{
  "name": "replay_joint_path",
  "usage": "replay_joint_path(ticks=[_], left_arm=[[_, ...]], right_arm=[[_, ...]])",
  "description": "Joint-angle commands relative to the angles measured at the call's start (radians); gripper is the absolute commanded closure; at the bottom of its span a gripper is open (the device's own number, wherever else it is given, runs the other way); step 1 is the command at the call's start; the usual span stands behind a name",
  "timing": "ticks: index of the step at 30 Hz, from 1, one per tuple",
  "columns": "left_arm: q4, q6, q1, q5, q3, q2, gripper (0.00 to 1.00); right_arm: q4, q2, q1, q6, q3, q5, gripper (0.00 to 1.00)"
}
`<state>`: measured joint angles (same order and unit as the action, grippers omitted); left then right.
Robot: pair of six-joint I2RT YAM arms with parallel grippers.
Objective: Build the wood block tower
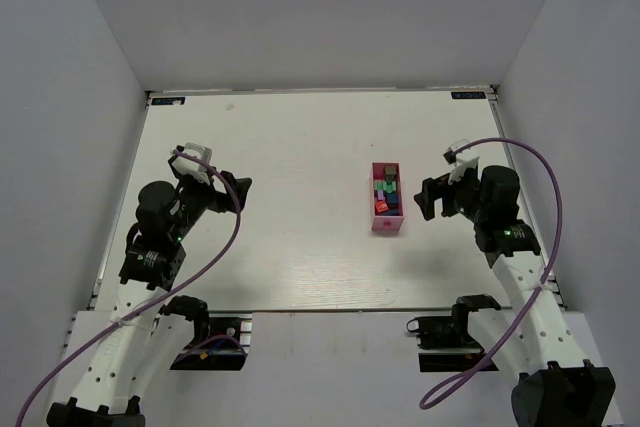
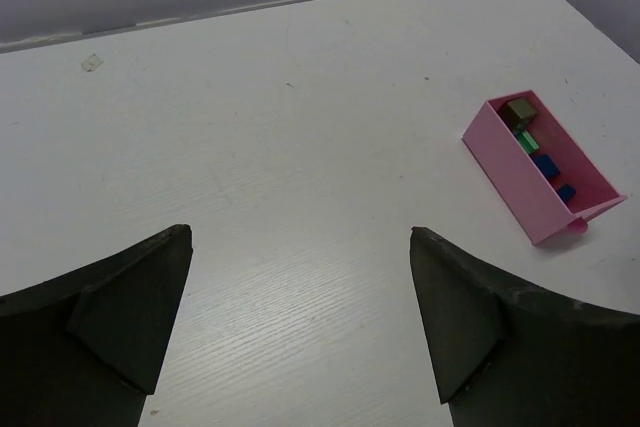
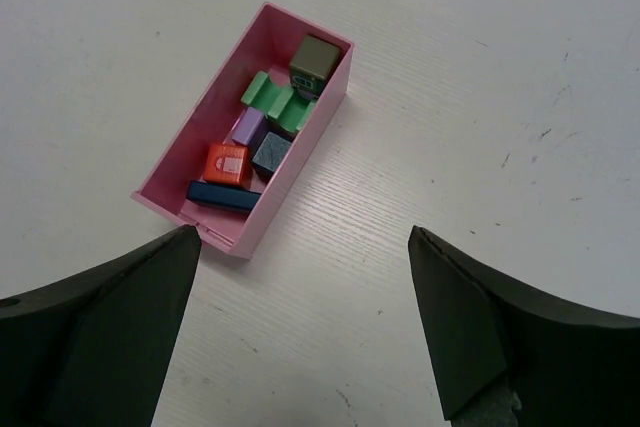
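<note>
The wood blocks lie loose inside a pink tray (image 1: 386, 226) right of the table's middle. In the right wrist view the tray (image 3: 215, 107) holds a dark brown cube (image 3: 313, 59), a green block (image 3: 275, 102), a purple block (image 3: 247, 127), a dark blue cube (image 3: 271, 154), a red block (image 3: 227, 163) and a blue brick (image 3: 223, 196). No tower shows in any view. My right gripper (image 1: 425, 197) is open and empty just right of the tray; its jaws (image 3: 300, 232) stand wide apart over bare table. My left gripper (image 1: 240, 187) is open and empty, far left of the tray.
The tray (image 2: 510, 172) shows at the right in the left wrist view, with brown (image 2: 518, 112), green (image 2: 527, 140) and blue (image 2: 546, 164) blocks visible. Grey walls close the white table on three sides. A purple cable loops by each arm.
</note>
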<state>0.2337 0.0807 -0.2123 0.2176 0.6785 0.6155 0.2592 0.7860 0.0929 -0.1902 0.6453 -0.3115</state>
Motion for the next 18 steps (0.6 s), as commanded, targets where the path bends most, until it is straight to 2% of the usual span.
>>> replay_joint_path(ticks=[1, 5, 9, 10, 12, 13, 15, 16, 17, 18], left_arm=[[0.003, 0.004, 0.004, 0.025, 0.018, -0.013, 0.0], [0.003, 0.004, 0.004, 0.025, 0.018, -0.013, 0.0], [0.003, 0.004, 0.004, 0.034, 0.018, -0.013, 0.0], [0.003, 0.004, 0.004, 0.043, 0.018, -0.013, 0.0], [0.003, 0.004, 0.004, 0.055, 0.018, -0.003, 0.04], [0.003, 0.004, 0.004, 0.055, 0.018, -0.003, 0.07], [-0.007, 0.004, 0.004, 0.065, 0.018, 0.007, 0.4], [-0.007, 0.004, 0.004, 0.074, 0.018, 0.019, 0.59], [0.002, 0.004, 0.004, 0.074, 0.029, 0.02, 0.84], [0.003, 0.004, 0.004, 0.083, 0.029, 0.032, 0.87]], right_arm=[[-0.04, -0.001, 0.001, 0.009, 0.034, 0.003, 0.1], [-0.022, 0.002, 0.001, -0.041, 0.028, -0.02, 0.1], [0.012, 0.007, -0.004, -0.182, 0.007, -0.089, 0.1], [0.011, 0.015, -0.002, -0.18, 0.005, -0.087, 0.12], [0.011, 0.033, 0.001, -0.172, 0.02, -0.09, 0.26], [0.014, 0.044, 0.004, -0.164, 0.031, -0.097, 0.39], [0.018, 0.074, 0.004, -0.144, 0.063, -0.103, 0.6], [0.017, 0.088, 0.005, -0.14, 0.089, -0.094, 0.64], [0.014, 0.1, 0.007, -0.137, 0.1, -0.089, 0.65], [0.012, 0.126, 0.005, -0.137, 0.111, -0.068, 0.65]])
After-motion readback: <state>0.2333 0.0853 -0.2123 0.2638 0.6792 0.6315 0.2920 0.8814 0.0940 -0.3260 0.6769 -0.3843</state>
